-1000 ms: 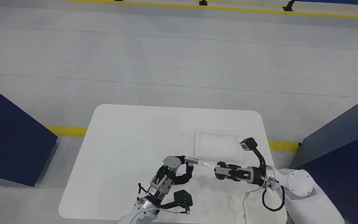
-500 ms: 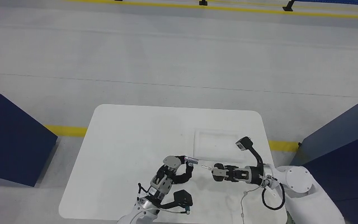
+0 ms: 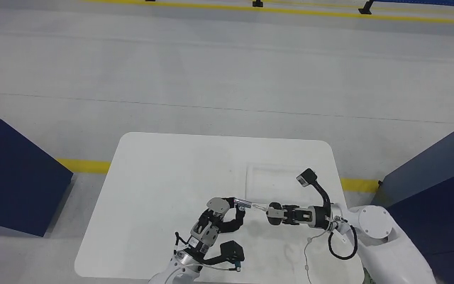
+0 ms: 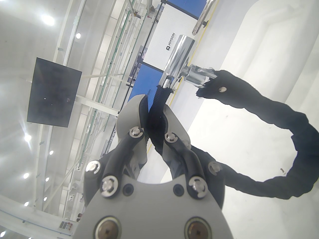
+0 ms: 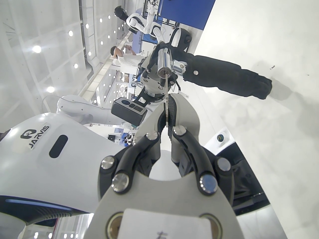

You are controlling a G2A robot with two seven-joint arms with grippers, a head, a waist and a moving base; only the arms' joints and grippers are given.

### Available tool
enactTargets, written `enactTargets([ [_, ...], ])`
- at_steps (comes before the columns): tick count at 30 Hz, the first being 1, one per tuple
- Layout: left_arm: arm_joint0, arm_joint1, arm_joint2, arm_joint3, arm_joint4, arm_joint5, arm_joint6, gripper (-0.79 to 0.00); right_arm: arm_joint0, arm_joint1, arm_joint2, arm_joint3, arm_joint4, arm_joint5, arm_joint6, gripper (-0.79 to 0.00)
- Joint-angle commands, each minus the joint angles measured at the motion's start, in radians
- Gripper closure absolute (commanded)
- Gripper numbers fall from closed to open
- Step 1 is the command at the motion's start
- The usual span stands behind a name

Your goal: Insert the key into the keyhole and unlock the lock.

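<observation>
Jaws: R grips key (image 5: 165, 93), L grips lock cable (image 4: 261, 109); key moved in, tip at keyhole (image 5: 164, 71).

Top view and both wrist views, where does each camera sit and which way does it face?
Top view: above the arms, looking down at the white table; both arms show.
Left wrist view: on the left wrist, looking along its jaws, shut on the black cable, at the lock.
Right wrist view: on the right wrist, looking along its jaws, shut on the key, toward the keyhole.
Shared: both wrist views show lock and key.
</observation>
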Motion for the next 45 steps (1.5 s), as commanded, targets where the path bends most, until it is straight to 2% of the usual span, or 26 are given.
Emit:
enactTargets([
  [1, 0.0, 0.0, 0.0, 0.0, 0.0, 0.0, 0.0, 0.0, 0.004, -0.001, -0.003, 0.001, 0.0, -0.001, -0.001, 0.0],
  [45, 0.0, 0.0, 0.0, 0.0, 0.0, 0.0, 0.0, 0.0, 0.048, -0.009, -0.032, 0.011, -0.031, 0.003, 0.036, 0.0],
])
